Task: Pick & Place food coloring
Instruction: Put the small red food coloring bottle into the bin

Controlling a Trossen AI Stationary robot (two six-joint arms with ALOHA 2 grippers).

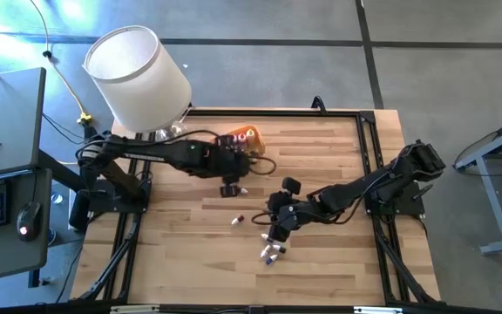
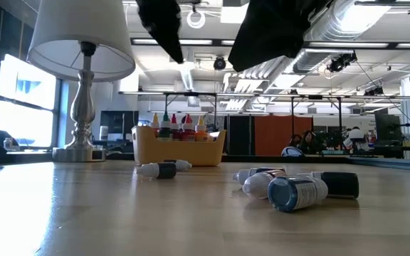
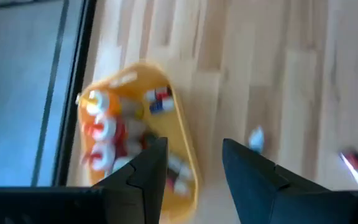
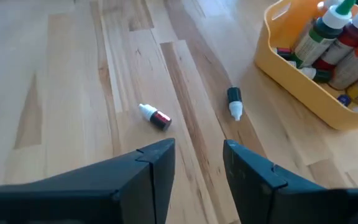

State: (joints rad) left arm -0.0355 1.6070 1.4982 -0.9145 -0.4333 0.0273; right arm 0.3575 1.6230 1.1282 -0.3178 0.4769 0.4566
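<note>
— Food coloring bottles [image 4: 334, 38] stand packed in the orange tray [image 4: 297, 78] near the far edge of the table [image 1: 190, 262], beside the lamp [image 1: 138, 74]. Several more lie loose on the wood.

— Where are the loose ones?

— One dark-capped bottle [image 4: 234, 102] lies on its side just in front of the tray, and a red-banded bottle [image 4: 155, 116] lies a little farther out toward the table's middle. A small cluster of bottles [image 1: 272, 254] sits nearer the front edge; in the low view it shows as a blue-capped bottle [image 2: 297, 192] with others lying behind it.

— And the arms?

— The left gripper [image 3: 194, 180] hangs over the near rim of the tray, its two fingers parted with nothing between them. The left arm reaches in from beside the lamp's base.

— The right one?

— The right gripper [image 4: 197, 171] hovers above bare wood, between the cluster and the two single bottles. Its jaws stand apart and empty as well. Neither gripper touches a bottle.

— How many bottles are in the tray?

— Hard to count; the left wrist view is blurred, but red, green and orange ones with white tips show, the large ones upright, several small ones on their sides.
</note>
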